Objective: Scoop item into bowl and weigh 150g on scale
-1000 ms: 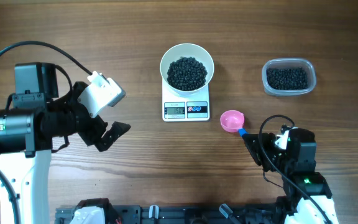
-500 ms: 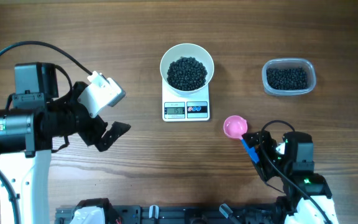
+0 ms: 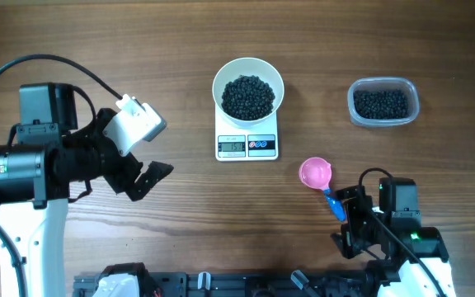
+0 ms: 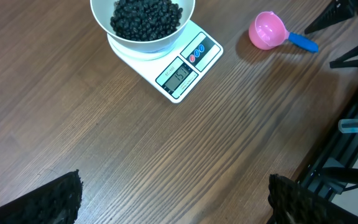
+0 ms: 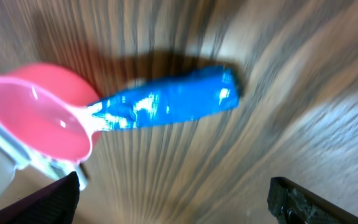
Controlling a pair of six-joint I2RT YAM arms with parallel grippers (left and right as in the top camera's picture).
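Note:
The white bowl stands on the white scale, heaped with the black bead-like item. In the left wrist view the bowl, its item and the scale with digits on its display sit at the top. A pink scoop with a blue handle lies loose on the table right of the scale. My right gripper is open just to the front right of that handle; the right wrist view shows the scoop ahead of the open right gripper, apart from it. My left gripper hangs open and empty at the left.
A clear plastic tub with more black grains sits at the back right. Bare wooden table lies between the arms. A black rail runs along the front edge, also seen as a black frame in the left wrist view.
My right gripper opened and let go of the scoop's handle, then drew back toward the front edge. The scoop shifted slightly right and nearer. The left arm stayed put.

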